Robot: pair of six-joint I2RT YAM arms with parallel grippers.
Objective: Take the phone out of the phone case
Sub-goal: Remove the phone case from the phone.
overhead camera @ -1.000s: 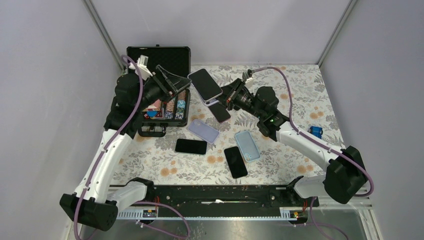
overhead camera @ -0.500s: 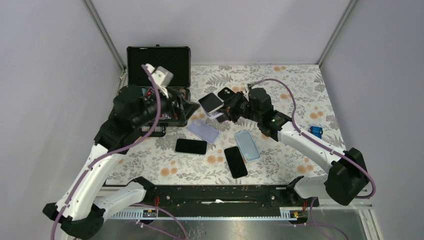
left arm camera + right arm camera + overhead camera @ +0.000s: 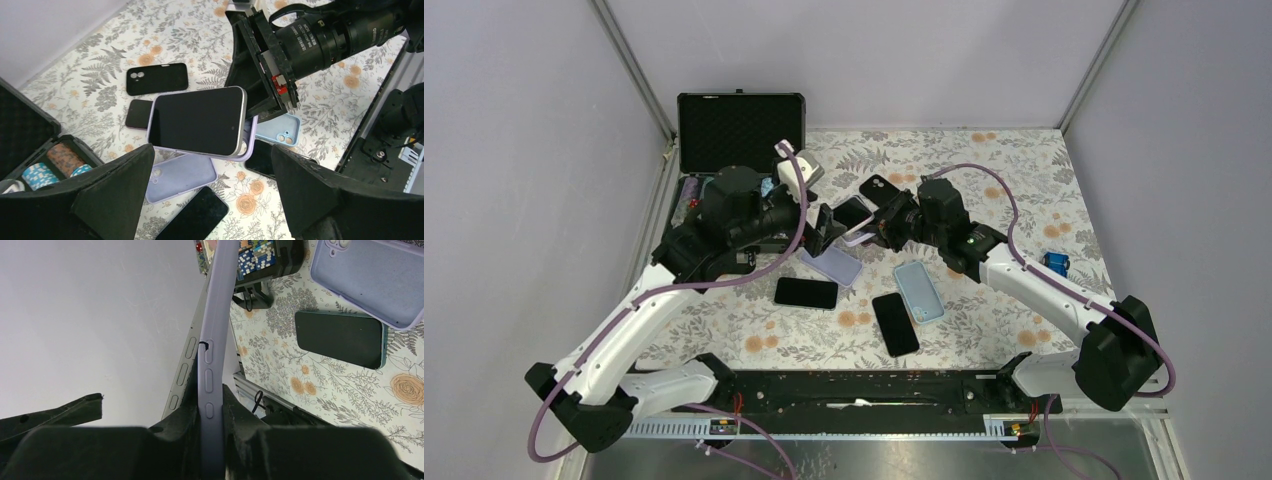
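Hanging wide open, the left claw [image 3: 212, 155] frames the phone [image 3: 197, 121] without touching it, probably so that it can take it by the long edges. Just behind, the right claw [image 3: 265, 100] is clamped on the lilac phone case [image 3: 252, 137] and holds it above the table [image 3: 322, 102], so the phone, already partly out, can be pulled free.
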